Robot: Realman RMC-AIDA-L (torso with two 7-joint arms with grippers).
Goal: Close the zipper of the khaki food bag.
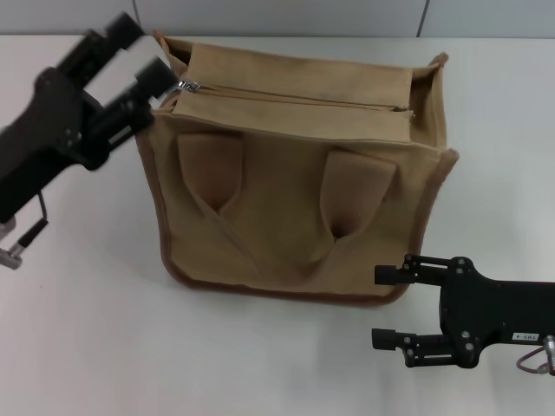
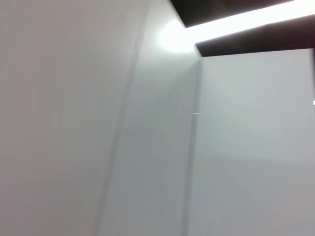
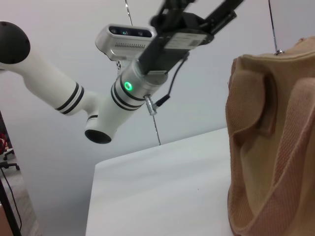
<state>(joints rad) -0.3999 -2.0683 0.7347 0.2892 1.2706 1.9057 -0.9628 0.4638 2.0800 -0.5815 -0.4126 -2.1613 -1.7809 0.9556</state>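
- Bag: upright, zipper pull at left end.
- Left gripper: spread, empty, beside pull; must pinch it.
- Right gripper: spread, empty, low.

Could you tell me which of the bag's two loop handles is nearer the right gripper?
The handle on the front of the bag; the right gripper sits below its right end, while the other end lies toward the left gripper.

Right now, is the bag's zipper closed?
Looks closed: zipper line shows no gap, pull tab sits at the end by the left gripper.
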